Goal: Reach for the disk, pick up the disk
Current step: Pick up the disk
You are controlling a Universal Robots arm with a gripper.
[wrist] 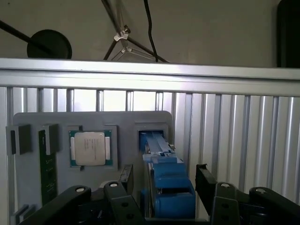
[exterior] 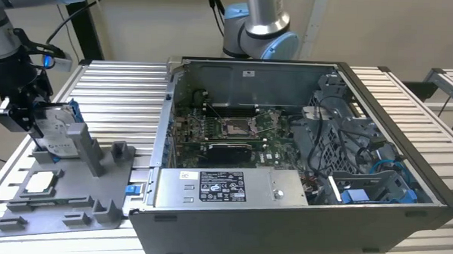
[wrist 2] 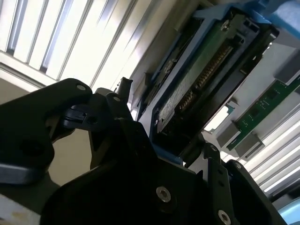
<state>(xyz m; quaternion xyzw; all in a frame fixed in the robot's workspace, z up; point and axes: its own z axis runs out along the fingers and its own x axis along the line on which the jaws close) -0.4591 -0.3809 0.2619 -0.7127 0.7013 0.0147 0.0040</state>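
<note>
My fingers (wrist: 202, 176) apart, straddling the upright disk (wrist: 167, 187) in the grey holder tray (wrist: 124, 121) on the tabletop (exterior: 114, 95); contact unclear.

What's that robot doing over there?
A robot arm is reaching for a computer disk in a blue frame. The disk stands on edge in a grey holder tray beside an open computer case. The arm's hand straddles it with fingers on either side, open, not squeezing. The disk isn't picked up yet.
</note>
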